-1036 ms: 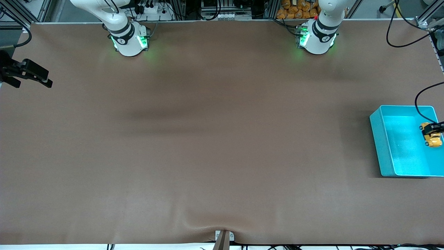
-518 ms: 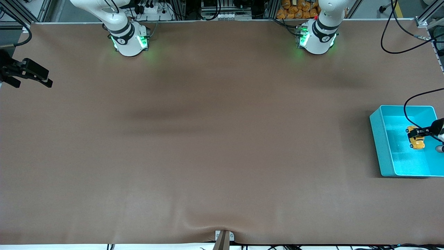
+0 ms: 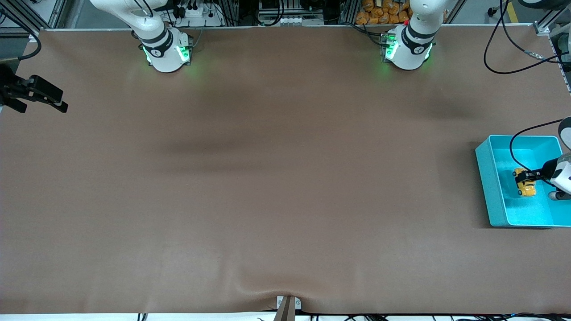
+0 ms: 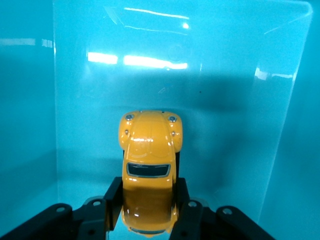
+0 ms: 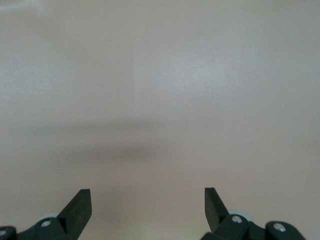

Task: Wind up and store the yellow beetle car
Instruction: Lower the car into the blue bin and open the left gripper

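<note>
Since a second ago, the yellow beetle car (image 3: 525,183) is being lowered straight down into the teal bin (image 3: 490,178). It is being held by the left gripper (image 3: 531,175), whose fingers (image 4: 107,207) are being pressed against both flanks of the car's rear half, with the rounded nose left free. From the left wrist view, the car (image 4: 149,170) is being kept level over the bin's bare floor (image 4: 225,125); whether its wheels are touching that floor cannot be told.

The storing step is judged to be under way. For a clean finish, the car is best being lowered until the wheels are resting on the floor before the grip is being eased, with the nose kept well apart from the walls so that no rebound is being provoked.

The right gripper (image 3: 44,96) is being held spread wide and empty, waiting over the tabletop's edge at the right arm's end.
</note>
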You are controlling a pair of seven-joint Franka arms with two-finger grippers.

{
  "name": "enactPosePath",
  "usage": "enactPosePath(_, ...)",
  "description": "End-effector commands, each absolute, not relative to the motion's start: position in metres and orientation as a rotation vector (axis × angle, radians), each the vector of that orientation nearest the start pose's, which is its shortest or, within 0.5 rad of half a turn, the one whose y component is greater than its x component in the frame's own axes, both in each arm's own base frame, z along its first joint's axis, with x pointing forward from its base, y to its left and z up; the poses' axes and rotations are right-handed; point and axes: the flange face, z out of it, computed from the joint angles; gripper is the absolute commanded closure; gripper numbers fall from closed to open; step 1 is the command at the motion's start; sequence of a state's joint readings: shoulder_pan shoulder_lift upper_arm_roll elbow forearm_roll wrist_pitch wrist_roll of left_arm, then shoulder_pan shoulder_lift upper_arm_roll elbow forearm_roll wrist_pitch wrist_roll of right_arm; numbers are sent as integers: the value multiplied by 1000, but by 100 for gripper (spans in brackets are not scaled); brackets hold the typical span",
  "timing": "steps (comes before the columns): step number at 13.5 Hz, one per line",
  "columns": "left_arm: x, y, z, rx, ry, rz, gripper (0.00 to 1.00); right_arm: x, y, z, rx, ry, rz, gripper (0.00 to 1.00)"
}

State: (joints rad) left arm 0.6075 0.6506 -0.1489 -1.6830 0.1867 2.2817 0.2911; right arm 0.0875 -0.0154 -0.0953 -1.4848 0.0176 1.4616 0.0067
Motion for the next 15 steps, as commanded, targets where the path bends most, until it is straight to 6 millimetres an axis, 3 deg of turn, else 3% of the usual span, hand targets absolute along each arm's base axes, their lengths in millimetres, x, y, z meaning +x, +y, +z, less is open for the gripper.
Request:
enactPosePath(1, 603, 317, 217, -3060, -23, 93, 100, 538, 2, 667, -3120, 35, 5, 0)
enactPosePath(2, 602, 317, 216, -3041, 5, 105, 92, 538, 3, 668, -3120, 32, 1, 0)
enactPosePath(4, 601, 318, 215, -3039, 5, 111, 3, 538, 1, 667, -3120, 35, 3, 0)
enactPosePath(6, 604, 310, 222, -3040, 9, 107, 0, 538, 1, 667, -3120, 35, 3, 0)
enactPosePath(8, 606, 295, 252, -3032, 37, 92, 0, 538, 2, 667, -3120, 35, 3, 0)
enactPosePath(11, 627, 237, 319, -3037, 149, 41, 0, 538, 1, 668, -3120, 30, 0, 0)
enactPosePath(12, 626, 232, 345, -3019, 163, 25, 0, 539, 2, 667, -3120, 25, 3, 0)
enactPosePath(15, 616, 191, 414, -3002, 192, 69, 0, 539, 1, 667, -3120, 28, 3, 0)
